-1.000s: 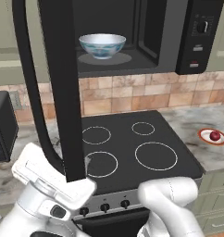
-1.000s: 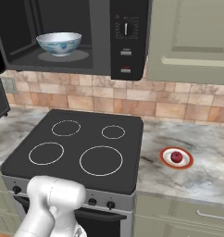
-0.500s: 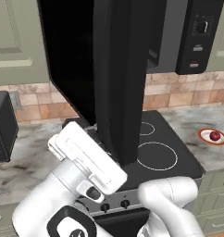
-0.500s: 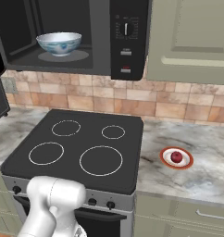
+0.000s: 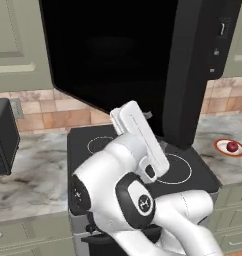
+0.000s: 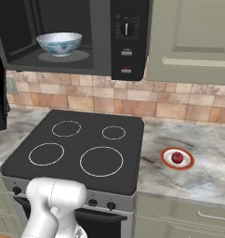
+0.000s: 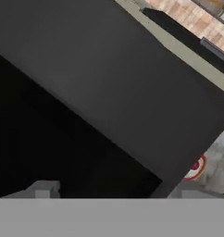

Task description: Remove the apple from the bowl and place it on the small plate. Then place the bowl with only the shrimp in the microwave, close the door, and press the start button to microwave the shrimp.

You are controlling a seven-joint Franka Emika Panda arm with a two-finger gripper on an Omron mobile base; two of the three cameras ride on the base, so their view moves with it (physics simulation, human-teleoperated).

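Microwave above the stove, cavity open in my right base view. Its door hangs part-swung, a wide black slab across my left base view and most of the hand view; not latched.

Bowl sits inside the microwave on the turntable. I cannot see into it, so the shrimp is unconfirmed from here.

Small plate is on the counter right of the stove, apple resting on its centre.

Progress, as I judge it: 2 of 4 steps look done, apple moved and bowl loaded. Left to do: finish shutting the door, then press start on the side panel.

Gripper: 2 fingertips show at the bottom of the hand view, set wide apart, nothing between them. They sit close against the door's dark face; whether they touch it I cannot tell. In my left base view the hand is up against the door's lower edge.
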